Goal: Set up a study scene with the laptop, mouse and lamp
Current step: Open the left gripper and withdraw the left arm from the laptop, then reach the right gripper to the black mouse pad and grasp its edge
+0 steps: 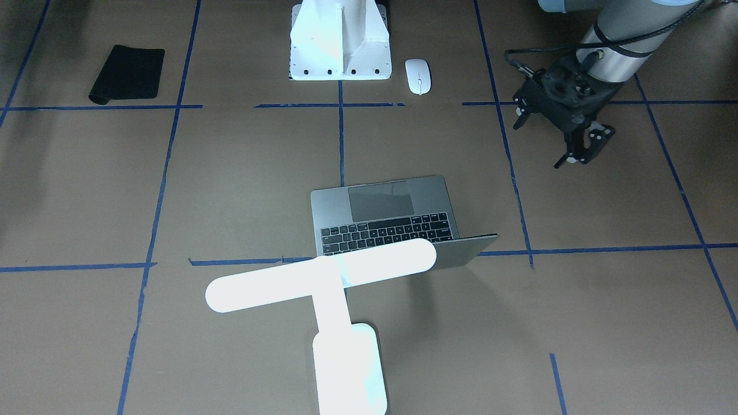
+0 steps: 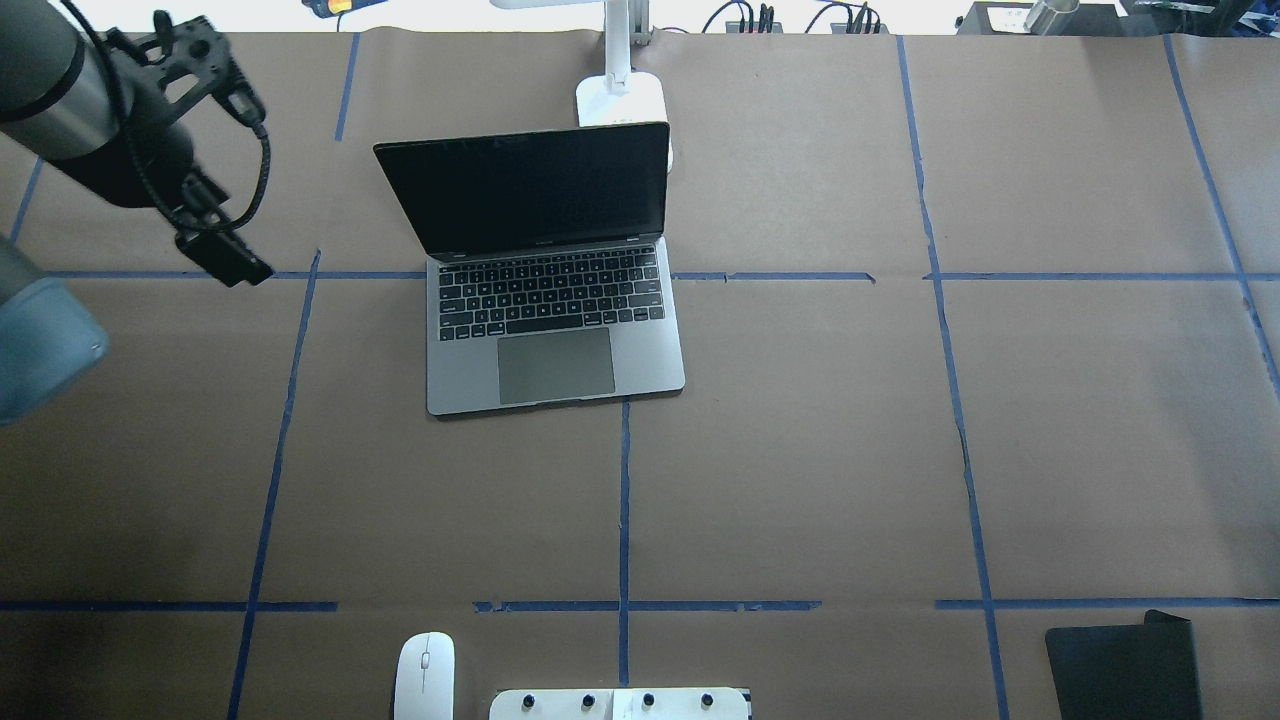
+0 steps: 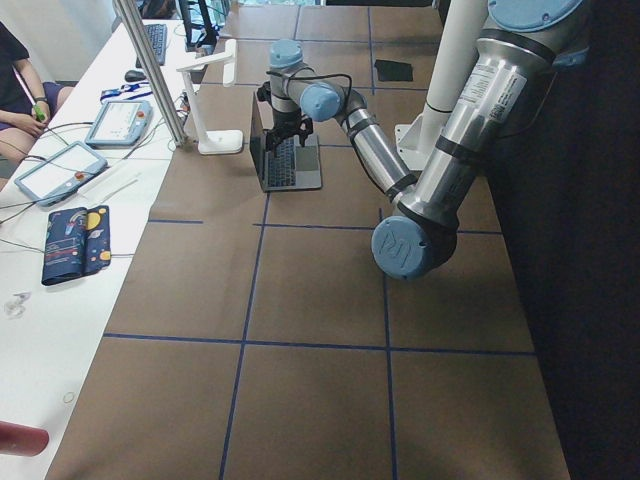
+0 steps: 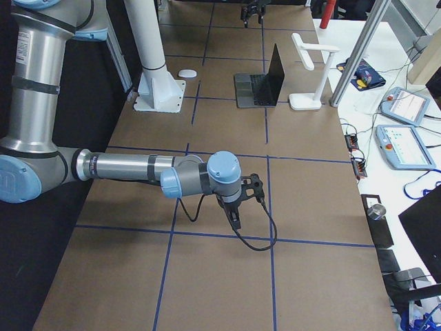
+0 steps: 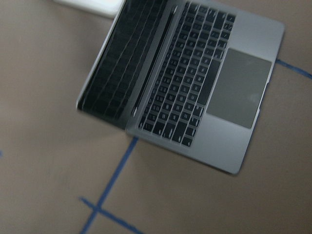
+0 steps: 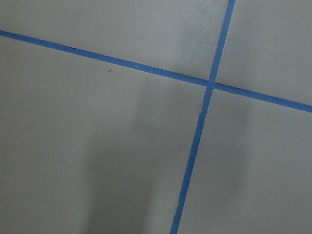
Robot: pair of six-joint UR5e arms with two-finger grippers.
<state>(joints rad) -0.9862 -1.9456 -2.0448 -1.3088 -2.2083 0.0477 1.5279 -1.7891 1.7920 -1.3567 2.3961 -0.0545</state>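
The grey laptop stands open at the table's middle, also seen in the overhead view and the left wrist view. The white T-shaped lamp stands upright just behind its screen; its base shows overhead. The white mouse lies near the robot's base, beside the pedestal, also seen overhead. My left gripper hangs open and empty above the table, off the laptop's left side. My right gripper shows only in the right side view, low over bare table; it is open and empty.
A black mouse pad lies near the robot's edge on its right side, also seen overhead. The white bolted pedestal stands at the middle of that edge. Blue tape lines grid the brown table. Operators' desks with devices lie beyond the far edge.
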